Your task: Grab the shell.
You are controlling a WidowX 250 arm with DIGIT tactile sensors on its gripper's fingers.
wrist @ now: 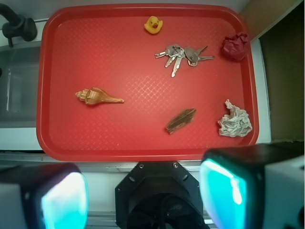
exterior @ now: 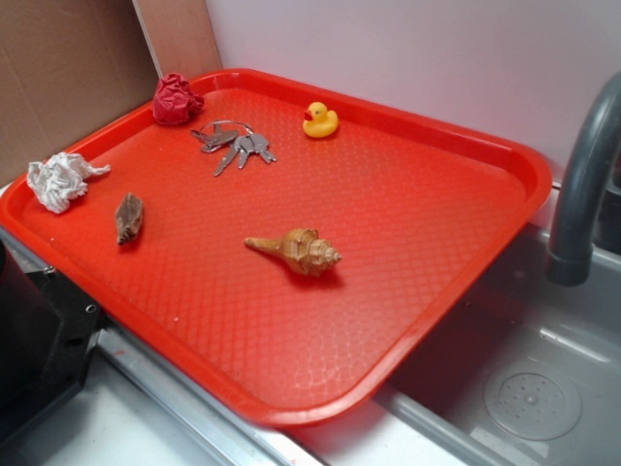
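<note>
**Ana:** Red plastic fills most of the scene: a tray (exterior: 437, 252) sits tilted over the edge of a grey sink (exterior: 543, 388), with a dark faucet (exterior: 582, 194) at the right and a pale wall behind.

**Ben:** Where is the shell?

**Ana:** The shell (exterior: 297, 251) lies on its side near the middle of the tray, toward the near edge, its pointed tail aimed left in the exterior view. Nothing touches it.

**Ben:** And around it?

**Ana:** A flat dark brown piece of wood lies well to its left. At the far side are a bunch of keys (exterior: 236, 144), a yellow rubber duck (exterior: 320, 120) and a crumpled red wad (exterior: 176, 99) in the far left corner. A crumpled white wad (exterior: 60, 181) rests on the left rim.

**Ben:** The end effector?

**Ana:** In the wrist view the end effector (wrist: 143, 195) hangs off the tray, beyond its edge, with the shell (wrist: 97, 97) well apart from it. Its two fingers (wrist: 64, 200) stand wide apart, holding nothing.
</note>
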